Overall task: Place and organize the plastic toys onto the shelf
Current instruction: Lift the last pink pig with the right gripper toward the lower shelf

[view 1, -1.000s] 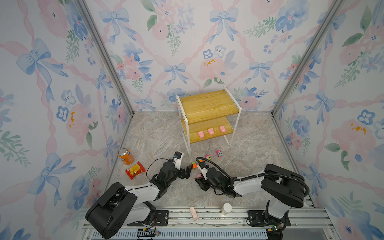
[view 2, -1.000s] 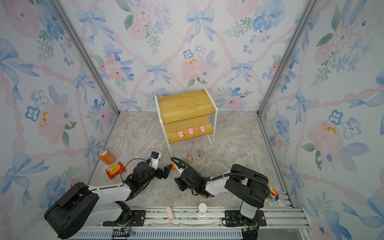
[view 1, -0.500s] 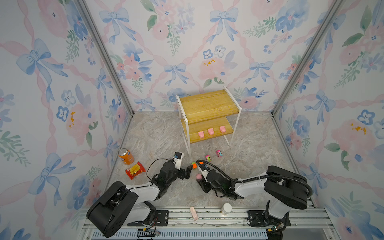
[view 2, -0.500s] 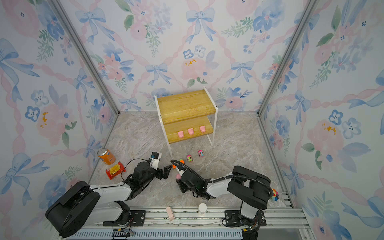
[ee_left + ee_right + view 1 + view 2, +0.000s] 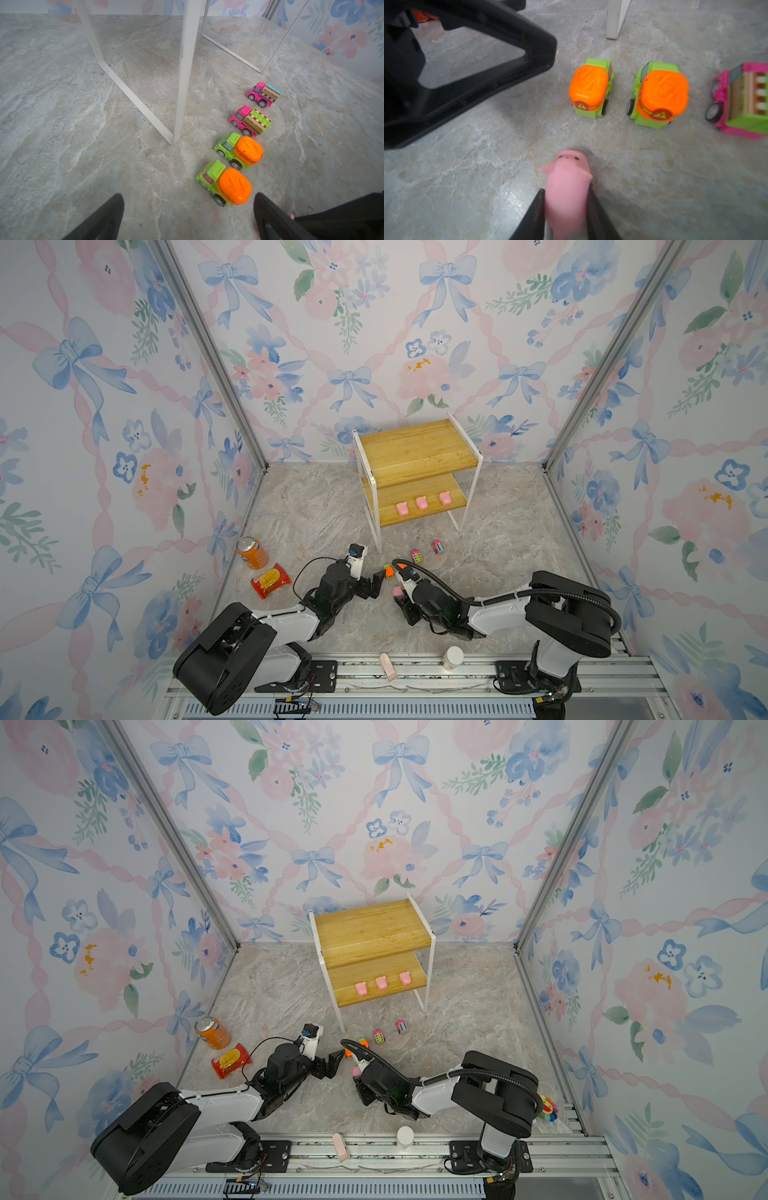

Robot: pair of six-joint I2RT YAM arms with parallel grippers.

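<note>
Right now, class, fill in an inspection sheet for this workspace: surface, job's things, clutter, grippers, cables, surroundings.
Surface: grey marbled floor.
Job's things: shelf, three pigs on its lower board; two orange-and-green cars and two pink cars lined up on the floor by its front leg; fourth pig in the right gripper.
Clutter: orange can and red snack bag at left; white bottle and pink block on the front rail; flower toy at right.
Grippers: left gripper open, next to the orange-and-green cars; right gripper closed on the fourth pig.
Cables: thin black cable over the left arm; ribbed hose along the right arm.
Surroundings: floral wallpaper walls.
</note>
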